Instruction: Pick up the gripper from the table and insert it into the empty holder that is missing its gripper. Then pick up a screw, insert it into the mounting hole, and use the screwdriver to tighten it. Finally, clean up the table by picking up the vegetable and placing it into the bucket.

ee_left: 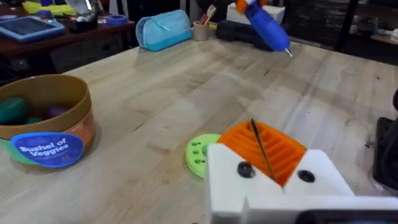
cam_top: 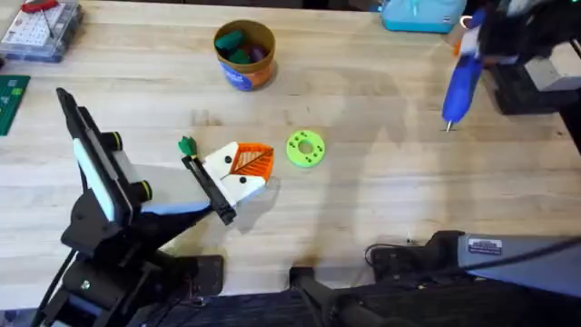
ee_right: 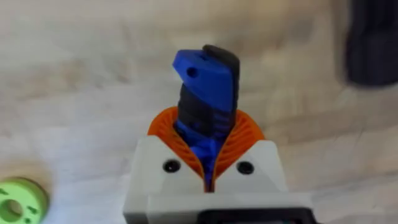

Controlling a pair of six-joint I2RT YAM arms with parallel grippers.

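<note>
Your right hand (ee_right: pixel 208 180) is clamped on the screwdriver (cam_top: pixel 463 77), far right above the bench (cam_top: pixel 381 182). Your left hand (ee_left: pixel 273 171) is closed with nothing in it, beside the green disc (cam_top: pixel 305 149).

My overhead camera sits above the arm bases, looking down and forward over the whole counter (cam_top: pixel 363 173). My left wrist camera rides low and close, facing across the counter toward the far room; it shares the green disc (ee_left: pixel 200 154), bucket (ee_left: pixel 46 121) and screwdriver (ee_left: pixel 266 23) with overhead. My right wrist camera looks nearly straight down, very near the screwdriver, disc at its edge.
</note>
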